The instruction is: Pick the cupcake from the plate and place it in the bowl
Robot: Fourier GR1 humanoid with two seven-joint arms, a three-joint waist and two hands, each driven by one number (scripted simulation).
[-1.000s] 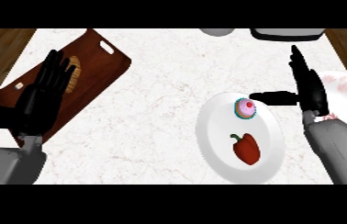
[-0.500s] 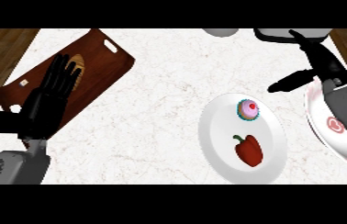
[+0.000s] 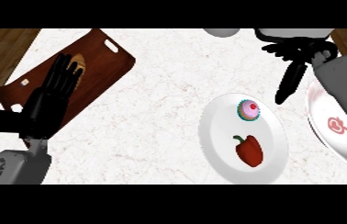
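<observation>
The cupcake (image 3: 249, 110), pink-frosted with a red top, sits at the far end of a white plate (image 3: 220, 133), with a red pepper (image 3: 249, 150) nearer on the same plate. A white bowl (image 3: 320, 112) with a red mark inside shows at the right edge, partly cut off and partly behind my right forearm. My right hand (image 3: 299, 53) is open at the upper right, fingers spread; one long digit (image 3: 287, 86) points down and ends just off the plate's far right rim, apart from the cupcake. My left hand (image 3: 55, 91) rests open over the cutting board.
A dark wooden cutting board (image 3: 105, 67) with a handle hole lies at the left, with a brownish item (image 3: 79, 60) partly hidden by my left fingers. Two grey objects (image 3: 224, 32) (image 3: 298, 33) stand at the far edge. Wooden flooring shows past the counter's left corner (image 3: 15, 42).
My right hand has drawn back from beside the cupcake, going up and to the right, and holds nothing. The cupcake stays on the plate. The left hand is about where it was.
</observation>
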